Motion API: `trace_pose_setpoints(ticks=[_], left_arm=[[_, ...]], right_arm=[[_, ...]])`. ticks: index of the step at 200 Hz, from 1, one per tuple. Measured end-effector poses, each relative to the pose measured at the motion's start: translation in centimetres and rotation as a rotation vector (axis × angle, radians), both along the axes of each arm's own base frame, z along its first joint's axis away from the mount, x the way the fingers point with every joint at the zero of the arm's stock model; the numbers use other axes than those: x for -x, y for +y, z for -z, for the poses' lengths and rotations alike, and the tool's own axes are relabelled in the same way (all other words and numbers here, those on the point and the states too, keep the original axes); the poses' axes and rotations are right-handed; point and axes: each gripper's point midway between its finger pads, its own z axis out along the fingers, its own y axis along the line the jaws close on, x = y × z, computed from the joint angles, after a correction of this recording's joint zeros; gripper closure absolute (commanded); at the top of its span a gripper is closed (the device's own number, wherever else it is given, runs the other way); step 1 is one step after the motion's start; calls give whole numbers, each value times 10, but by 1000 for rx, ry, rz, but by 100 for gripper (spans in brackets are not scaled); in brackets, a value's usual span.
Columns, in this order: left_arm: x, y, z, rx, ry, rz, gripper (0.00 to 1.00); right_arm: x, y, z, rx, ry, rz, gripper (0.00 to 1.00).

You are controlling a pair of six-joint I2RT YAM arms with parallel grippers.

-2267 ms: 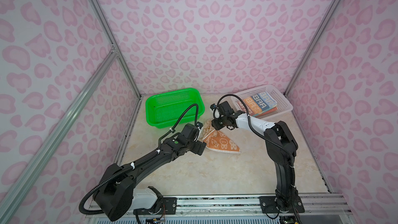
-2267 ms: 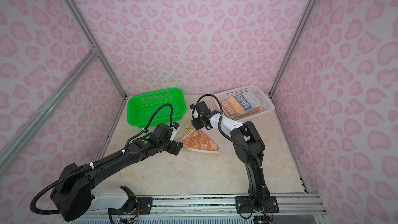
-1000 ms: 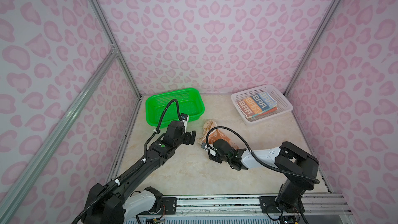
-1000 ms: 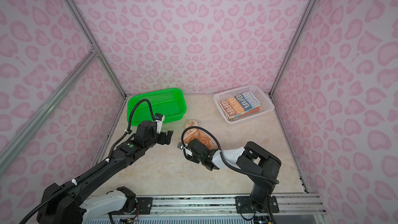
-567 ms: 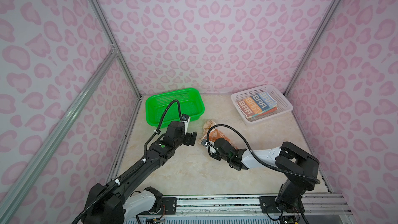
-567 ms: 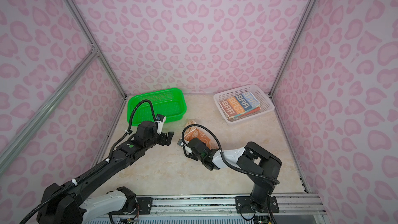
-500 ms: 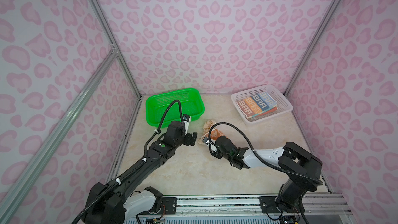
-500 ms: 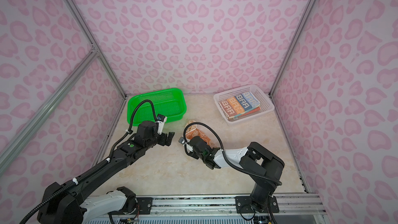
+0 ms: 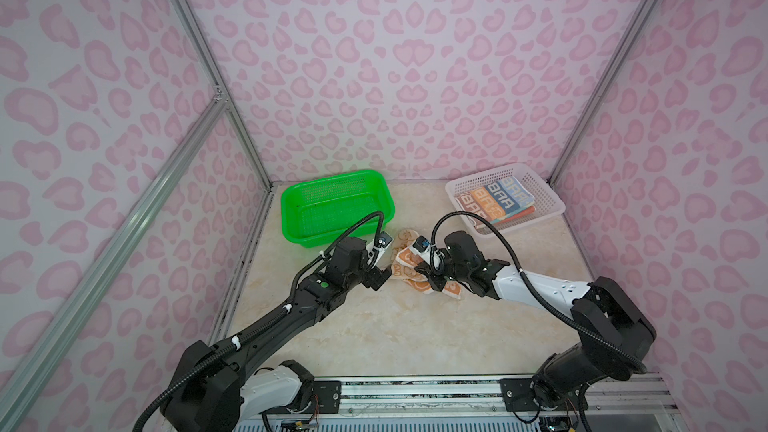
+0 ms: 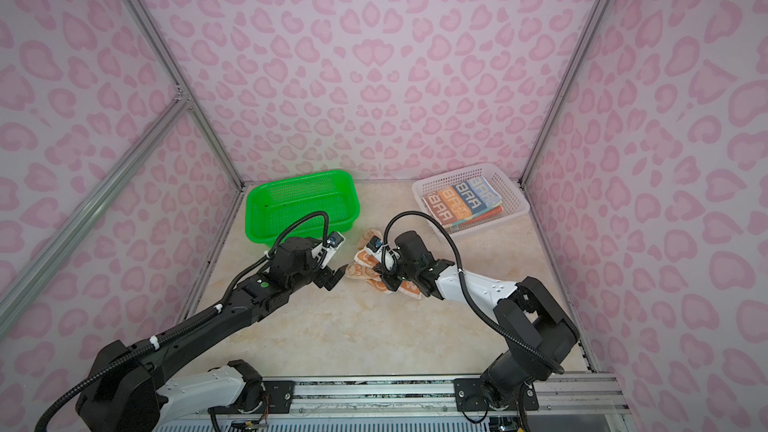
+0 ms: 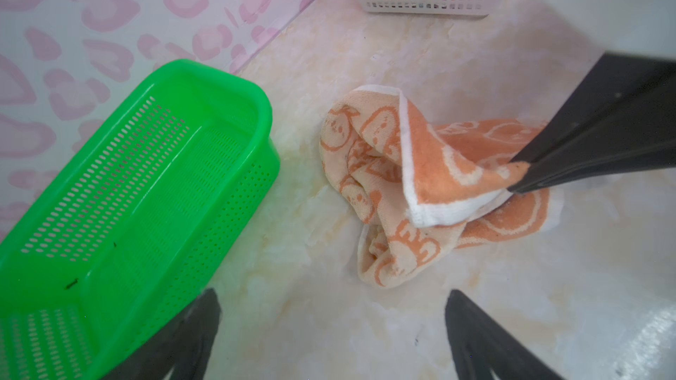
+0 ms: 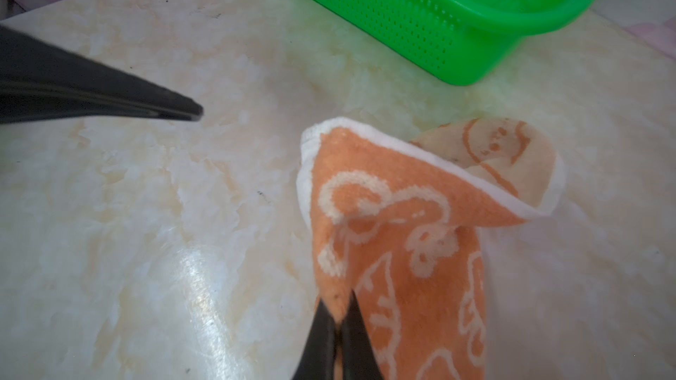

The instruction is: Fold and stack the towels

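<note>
Left gripper hovering low over table, jaws standing wide, holding nothing. Right gripper pinching fully closed on edge of orange towel with white face print, holding that edge raised above crumpled remainder. Cloth lying mid-table between both grippers, not yet folded. Farther back: green basket holding no towels; white basket holding striped lettered towel, folded, topping small stack. Judgement: task running at late stage; orange towel awaiting folding, then stacking in white basket.
</note>
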Motion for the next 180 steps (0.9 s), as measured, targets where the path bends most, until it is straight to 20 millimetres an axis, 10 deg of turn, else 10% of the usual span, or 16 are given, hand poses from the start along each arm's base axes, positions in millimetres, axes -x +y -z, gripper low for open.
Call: trace_pose_setpoints(ticks=[100, 180], left_arm=[[-16, -30, 16, -303, -320, 184, 0], [-9, -56, 13, -301, -387, 280, 17]], right_arm=[[11, 3, -5, -3, 121, -62, 97], [9, -6, -9, -32, 149, -58, 96]])
